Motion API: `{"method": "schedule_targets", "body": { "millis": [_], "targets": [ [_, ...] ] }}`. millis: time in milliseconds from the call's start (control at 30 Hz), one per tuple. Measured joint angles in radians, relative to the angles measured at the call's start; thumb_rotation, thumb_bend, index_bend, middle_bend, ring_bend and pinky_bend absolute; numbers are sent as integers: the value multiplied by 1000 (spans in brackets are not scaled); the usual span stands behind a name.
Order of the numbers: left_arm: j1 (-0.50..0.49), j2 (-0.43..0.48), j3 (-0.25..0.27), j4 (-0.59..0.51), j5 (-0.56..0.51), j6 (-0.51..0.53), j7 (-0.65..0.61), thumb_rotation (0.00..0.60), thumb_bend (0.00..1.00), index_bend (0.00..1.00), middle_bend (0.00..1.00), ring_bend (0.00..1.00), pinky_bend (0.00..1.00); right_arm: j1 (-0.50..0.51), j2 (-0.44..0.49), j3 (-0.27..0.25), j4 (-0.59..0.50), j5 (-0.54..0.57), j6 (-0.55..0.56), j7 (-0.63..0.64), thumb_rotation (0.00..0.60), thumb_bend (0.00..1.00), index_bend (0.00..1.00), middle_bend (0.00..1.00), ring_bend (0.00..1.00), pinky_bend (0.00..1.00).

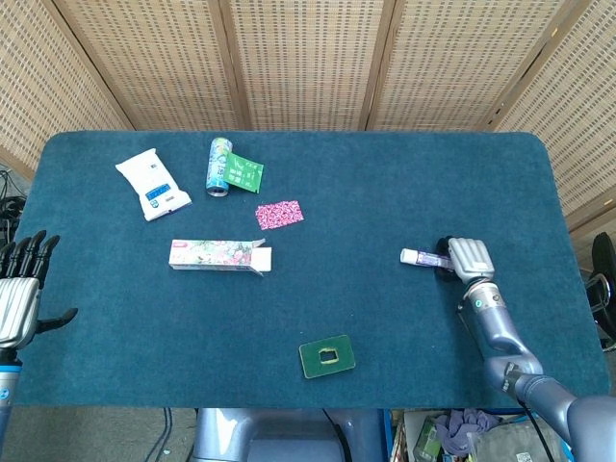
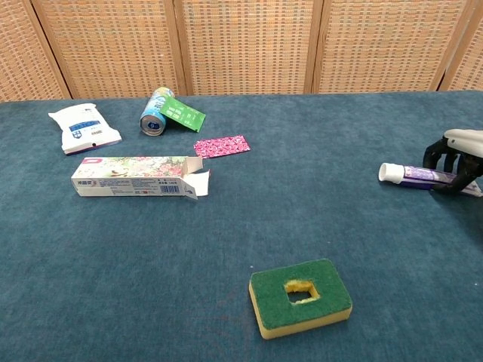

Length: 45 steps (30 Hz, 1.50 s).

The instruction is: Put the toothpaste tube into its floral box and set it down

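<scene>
The toothpaste tube (image 1: pixel 422 257) lies on the blue table at the right, white cap pointing left, also seen in the chest view (image 2: pixel 407 174). My right hand (image 1: pixel 464 258) sits over the tube's tail end, and its dark fingers (image 2: pixel 447 154) curl down around the tube and grip it on the cloth. The floral box (image 1: pixel 217 254) lies flat at the left centre, its open flap end facing right (image 2: pixel 198 179). My left hand (image 1: pixel 19 289) hangs off the table's left edge, fingers spread, holding nothing.
A green sponge (image 2: pixel 300 296) with a hole lies near the front centre. At the back left are a white wipes pack (image 1: pixel 152 184), a tipped can (image 1: pixel 219 166), a green packet (image 1: pixel 246 173) and a pink patterned packet (image 1: pixel 279 214).
</scene>
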Motion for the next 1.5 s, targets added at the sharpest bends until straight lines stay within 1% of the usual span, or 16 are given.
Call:
{"method": "schedule_targets", "body": {
  "millis": [167,367,467,567,700,767,867,1000,1200,1267,1400,1467,1500],
  "targets": [
    [-3,-2,-1,2,-10,-7,2,600,71,0,0,0,0,-8,20,-11,-32,-30,33,24,600,516,573,596,460,436],
    [-26,-6,-4,17,-18,-50,-11,600,72,0,0,0,0,-27,84,-25,-131,-73,100,34,600,523,573,596,460,440],
    [-52,-10,-13,46,-13,-83,-40,600,72,0,0,0,0,-41,133,-31,-206,-98,148,31,600,524,573,596,460,440],
    [-90,-21,-26,99,-7,-132,-79,600,72,0,0,0,0,-58,193,-37,-301,-122,199,12,600,524,573,595,460,440],
    [-153,-43,-34,188,8,-232,-134,600,72,0,0,0,0,-84,278,-47,-431,-151,266,-41,600,525,573,595,460,441],
    [-188,-59,-35,230,20,-279,-149,600,72,0,0,0,0,-96,311,-53,-478,-163,293,-69,600,527,573,595,460,441],
    [-243,-102,-34,309,38,-346,-171,600,72,0,0,0,0,-116,357,-65,-549,-176,325,-116,600,530,573,595,460,441],
    [-324,-193,-30,433,61,-442,-207,600,72,0,0,0,0,-143,404,-81,-627,-182,357,-179,600,542,573,595,461,441],
    [-440,-346,-34,611,57,-592,-267,600,72,0,0,0,2,-165,438,-95,-673,-177,374,-230,600,552,573,596,461,441],
    [-479,-396,-41,660,46,-640,-286,600,72,0,0,0,16,-170,447,-99,-685,-176,376,-242,600,553,573,595,461,441],
    [-565,-495,-55,765,22,-730,-313,600,72,2,10,10,90,-175,462,-104,-703,-169,374,-262,600,553,573,595,461,441],
    [-595,-524,-62,793,9,-760,-319,600,72,26,53,50,128,-176,465,-105,-707,-167,374,-266,600,553,573,595,461,441],
    [-612,-538,-66,807,0,-774,-320,600,72,51,86,86,150,-177,466,-105,-710,-167,373,-268,600,553,573,595,461,440]
  ]
}}
